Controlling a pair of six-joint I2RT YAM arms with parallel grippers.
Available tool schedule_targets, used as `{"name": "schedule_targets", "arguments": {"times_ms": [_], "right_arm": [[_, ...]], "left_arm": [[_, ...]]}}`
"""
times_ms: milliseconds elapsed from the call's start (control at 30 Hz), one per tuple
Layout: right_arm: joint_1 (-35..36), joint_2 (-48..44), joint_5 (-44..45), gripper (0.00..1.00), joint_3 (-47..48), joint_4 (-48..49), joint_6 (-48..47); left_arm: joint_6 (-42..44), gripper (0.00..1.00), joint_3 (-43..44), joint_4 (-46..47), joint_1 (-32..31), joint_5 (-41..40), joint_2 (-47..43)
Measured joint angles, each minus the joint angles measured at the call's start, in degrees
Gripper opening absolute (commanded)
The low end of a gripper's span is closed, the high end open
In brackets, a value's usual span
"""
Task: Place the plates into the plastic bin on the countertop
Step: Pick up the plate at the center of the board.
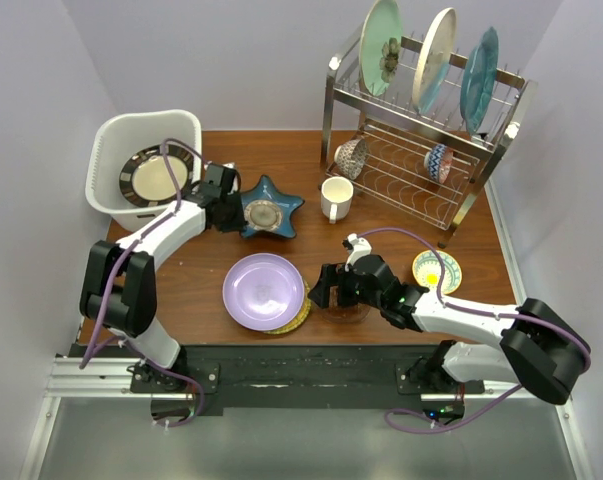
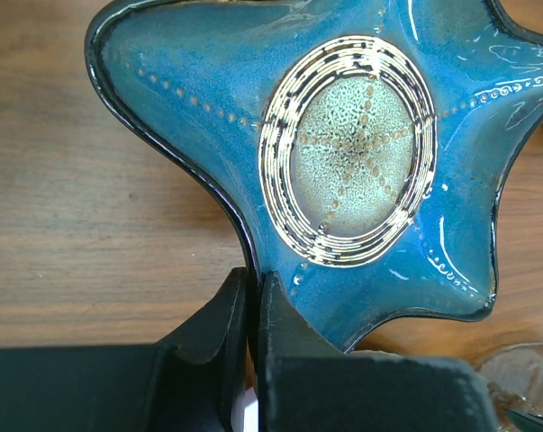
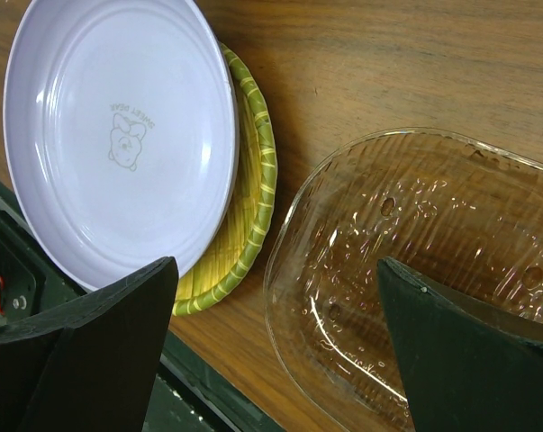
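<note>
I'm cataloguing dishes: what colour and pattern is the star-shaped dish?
Glossy blue star-shaped dish, pale speckled centre ringed in metallic lines; clearest in left wrist view.

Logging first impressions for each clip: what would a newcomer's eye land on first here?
The blue star-shaped dish, left of centre, has its rim pinched between the left arm's fingers. To its left, the white bin holds a black-rimmed plate. Near the front, the right arm's fingers stand wide open above a clear glass dish, beside a lavender plate stacked on a yellow-green one.
</note>
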Motion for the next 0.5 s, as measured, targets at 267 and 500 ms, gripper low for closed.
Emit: {"name": "schedule_targets", "arguments": {"times_ms": [267,500], "right_arm": [[0.00,-0.04,0.00,0.95,0.00,0.00,0.00],[0.02,-0.04,0.00,0.95,0.00,-0.02,0.00]], "left_arm": [[0.81,0.00,1.90,-0.68,0.00,-0.02,-2.84],[0.83,0.00,1.90,-2.29,0.00,0.63,-4.87]]}}
